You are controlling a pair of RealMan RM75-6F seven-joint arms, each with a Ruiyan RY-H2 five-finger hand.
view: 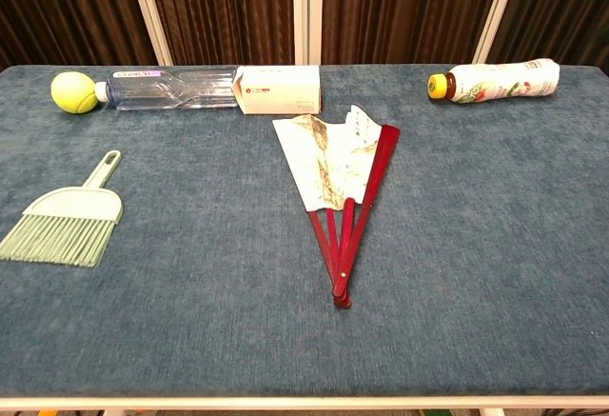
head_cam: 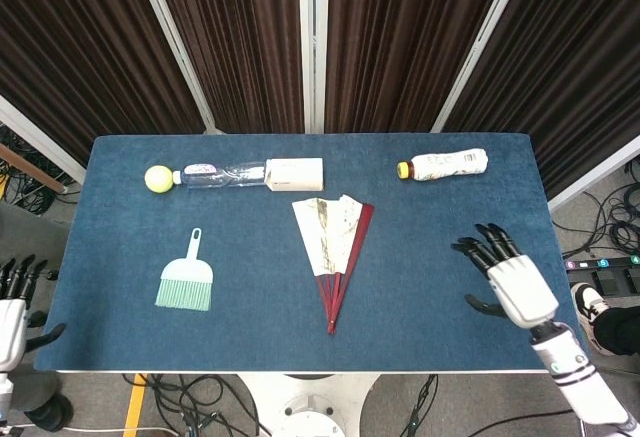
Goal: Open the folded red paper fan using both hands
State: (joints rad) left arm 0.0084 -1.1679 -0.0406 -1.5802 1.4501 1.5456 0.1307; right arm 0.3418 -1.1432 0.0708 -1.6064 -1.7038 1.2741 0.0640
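Note:
The red paper fan (head_cam: 335,244) lies partly spread in the middle of the blue table (head_cam: 430,247), with its cream leaf toward the back and its pivot toward the front edge; it also shows as the fan (view: 341,176) in the chest view. My right hand (head_cam: 508,275) hovers over the table's right part, fingers apart, holding nothing, well right of the fan. My left hand (head_cam: 12,302) hangs off the table's left front corner, fingers apart and empty. Neither hand shows in the chest view.
A green hand brush (head_cam: 186,281) lies left of the fan. Along the back lie a tennis ball (head_cam: 158,178), a clear bottle (head_cam: 220,173), a small carton (head_cam: 295,173) and a yellow-capped bottle (head_cam: 442,165).

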